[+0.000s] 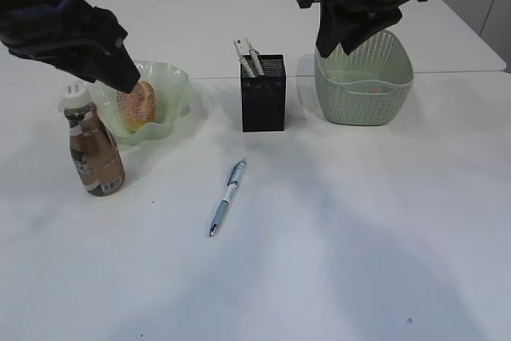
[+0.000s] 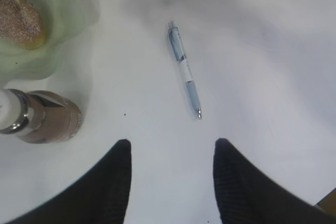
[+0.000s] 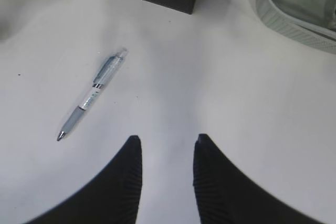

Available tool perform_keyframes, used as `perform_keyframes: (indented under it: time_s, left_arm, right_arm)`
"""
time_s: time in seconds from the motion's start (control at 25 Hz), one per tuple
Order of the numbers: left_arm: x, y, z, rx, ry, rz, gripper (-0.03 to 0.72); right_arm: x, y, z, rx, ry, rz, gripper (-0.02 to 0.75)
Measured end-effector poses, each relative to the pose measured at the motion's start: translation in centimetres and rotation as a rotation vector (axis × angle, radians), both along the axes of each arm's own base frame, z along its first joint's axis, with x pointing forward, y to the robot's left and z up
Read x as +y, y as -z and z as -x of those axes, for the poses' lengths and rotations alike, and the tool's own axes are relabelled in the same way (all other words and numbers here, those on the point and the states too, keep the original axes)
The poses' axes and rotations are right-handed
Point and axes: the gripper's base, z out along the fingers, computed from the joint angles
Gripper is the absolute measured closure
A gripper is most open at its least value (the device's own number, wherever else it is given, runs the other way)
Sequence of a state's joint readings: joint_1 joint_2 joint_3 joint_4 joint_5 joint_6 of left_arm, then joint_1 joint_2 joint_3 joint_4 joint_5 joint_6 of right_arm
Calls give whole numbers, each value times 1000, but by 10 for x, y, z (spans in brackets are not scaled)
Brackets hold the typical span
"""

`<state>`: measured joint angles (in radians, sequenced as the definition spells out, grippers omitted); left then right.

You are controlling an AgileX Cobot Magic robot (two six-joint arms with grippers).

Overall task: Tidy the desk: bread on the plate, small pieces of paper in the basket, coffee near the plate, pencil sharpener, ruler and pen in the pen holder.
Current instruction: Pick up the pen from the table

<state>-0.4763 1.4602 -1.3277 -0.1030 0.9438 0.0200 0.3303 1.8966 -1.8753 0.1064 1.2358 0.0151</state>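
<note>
We see the pen (image 1: 227, 196) lying alone on the desk (image 1: 359, 237), in front of the pen holder (image 1: 263, 93) and well apart from the bread (image 1: 136, 105) on the plate (image 1: 169, 85). Both the left gripper (image 2: 170, 153) and the right gripper (image 3: 167, 145) hang above the desk with jaws apart and nothing between them. We judge the pen light, stiff and rather smooth (it may roll), so we would take it across the middle of the barrel.
</note>
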Motion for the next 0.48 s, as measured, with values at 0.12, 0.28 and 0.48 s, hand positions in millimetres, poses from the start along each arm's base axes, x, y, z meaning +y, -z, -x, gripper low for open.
perform_keyframes:
  time_s: [0.12,0.28,0.48]
  left_arm:
    - [-6,1,-12,24,-14,0,329]
    - [-17,5,-26,64,-24,-6,326]
    - [-31,15,-44,108,-25,-21,325]
  right_arm:
    - [-2,-13,7,-24,-3,-16,456]
    - [-4,-28,16,-55,-4,-37,457]
    - [-11,-55,37,-111,-8,-60,457]
